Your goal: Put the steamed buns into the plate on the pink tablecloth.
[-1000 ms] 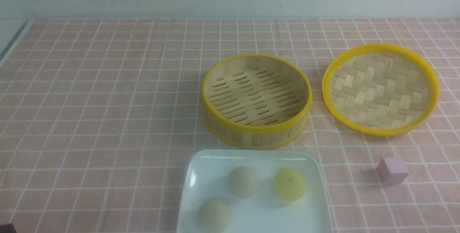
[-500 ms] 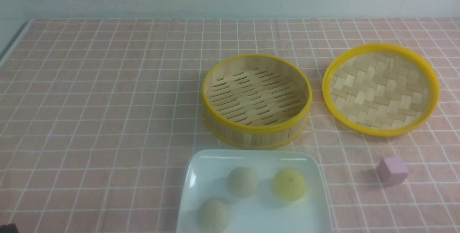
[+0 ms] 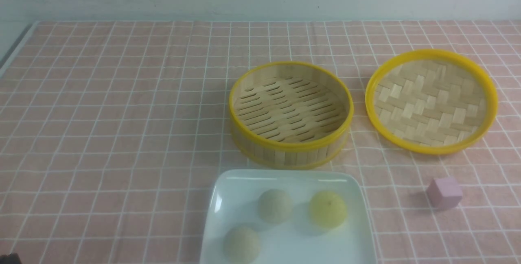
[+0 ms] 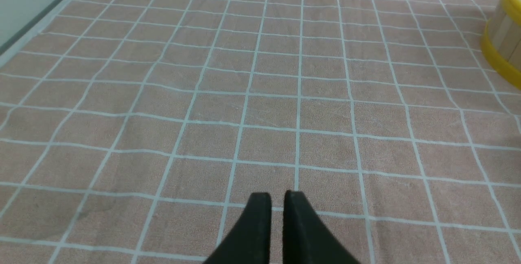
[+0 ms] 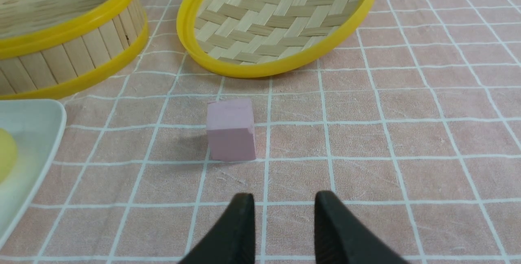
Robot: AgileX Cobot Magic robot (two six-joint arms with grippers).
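Note:
The white square plate [image 3: 228, 190] lies on the pink tablecloth [image 3: 122, 113] at the near middle. Three steamed buns rest in it: two cream ones [image 3: 275, 205] [image 3: 241, 243] and a yellow-green one [image 3: 328, 209]. Neither gripper shows in the front view. In the left wrist view my left gripper [image 4: 277, 199] is shut and empty over bare cloth. In the right wrist view my right gripper [image 5: 285, 199] is open and empty, just short of the pink cube. The plate's corner [image 5: 36, 125] and the edge of the yellow-green bun [image 5: 6, 154] show there.
The empty bamboo steamer basket [image 3: 285, 154] stands just behind the plate. Its woven lid [image 3: 431, 101] lies upturned to the right. A small pink cube [image 3: 444, 192] sits right of the plate, and also shows in the right wrist view [image 5: 230, 129]. The table's left edge [image 3: 16, 48] is at far left.

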